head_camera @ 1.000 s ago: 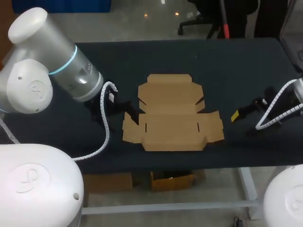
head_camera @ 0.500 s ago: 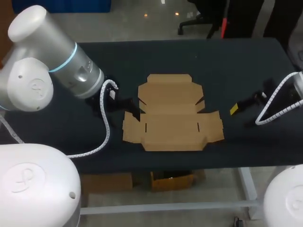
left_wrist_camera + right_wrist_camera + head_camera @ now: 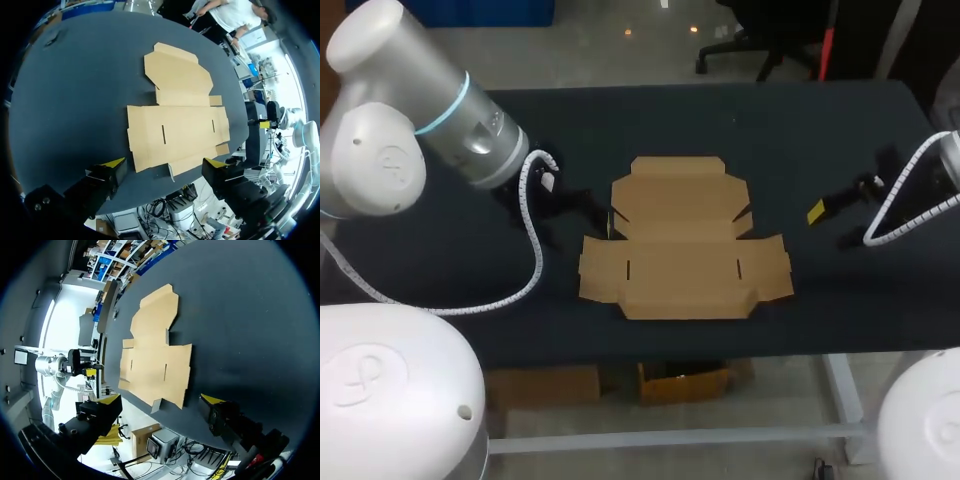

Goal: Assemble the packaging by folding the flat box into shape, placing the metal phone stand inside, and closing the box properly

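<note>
The flat brown cardboard box [image 3: 682,240] lies unfolded in the middle of the black table [image 3: 720,120], all its flaps down. My left gripper [image 3: 595,208] hovers just off the box's left edge, its fingers open; in the left wrist view the box [image 3: 177,117] lies ahead of the open gripper [image 3: 165,165]. My right gripper [image 3: 820,212] hangs to the right of the box, apart from it and open. From the right wrist the box [image 3: 155,360] lies ahead of the open gripper [image 3: 161,400]. Both grippers hold nothing. What looks like the metal phone stand lies at the far left of the table.
Bare black tabletop surrounds the box on all sides. The table's front edge [image 3: 720,355] runs close below the box. A white cable loops from each wrist, the left cable [image 3: 532,250] hanging over the table.
My right gripper has moved toward the far side of the table, away from the front edge. The left arm has drawn back a little to the left. The box has not moved.
</note>
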Controlling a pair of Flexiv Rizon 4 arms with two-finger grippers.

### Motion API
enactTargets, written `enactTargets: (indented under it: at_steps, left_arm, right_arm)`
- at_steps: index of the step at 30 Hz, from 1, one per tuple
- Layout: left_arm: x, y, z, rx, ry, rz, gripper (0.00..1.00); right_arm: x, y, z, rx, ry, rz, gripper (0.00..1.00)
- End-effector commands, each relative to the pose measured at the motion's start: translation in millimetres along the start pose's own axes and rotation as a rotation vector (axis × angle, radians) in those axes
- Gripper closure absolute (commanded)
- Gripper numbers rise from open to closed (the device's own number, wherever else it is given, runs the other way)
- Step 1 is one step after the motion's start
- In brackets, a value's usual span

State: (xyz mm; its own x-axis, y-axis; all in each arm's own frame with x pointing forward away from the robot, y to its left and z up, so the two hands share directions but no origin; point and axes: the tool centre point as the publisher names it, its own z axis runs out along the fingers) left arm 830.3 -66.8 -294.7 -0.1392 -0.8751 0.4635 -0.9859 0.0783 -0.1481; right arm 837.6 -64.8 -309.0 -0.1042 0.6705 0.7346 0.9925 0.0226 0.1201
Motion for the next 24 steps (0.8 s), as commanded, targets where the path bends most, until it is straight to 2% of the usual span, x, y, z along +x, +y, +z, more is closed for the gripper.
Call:
enactTargets:
  at_steps: [1, 7, 21, 24]
  left_arm:
    - [-7.9, -18.1, 2.0, -0.034, 0.032, 0.014, 0.00]
    - [-15.3, -39.2, 1.6, -0.052, 0.070, 0.048, 0.00]
    - [-27.4, -85.7, 0.4, -0.057, 0.084, 0.086, 0.00]
    - [-27.4, -85.7, 0.4, -0.057, 0.084, 0.086, 0.00]
  right_arm:
    - [-7.2, 18.6, 3.4, 0.042, 0.036, -0.010, 0.00]
    - [-9.7, 39.4, 12.2, 0.062, 0.040, -0.018, 0.00]
    - [-8.7, 79.6, 24.4, 0.078, 0.089, -0.059, 0.00]
    - [-8.7, 79.6, 24.4, 0.078, 0.089, -0.059, 0.00]
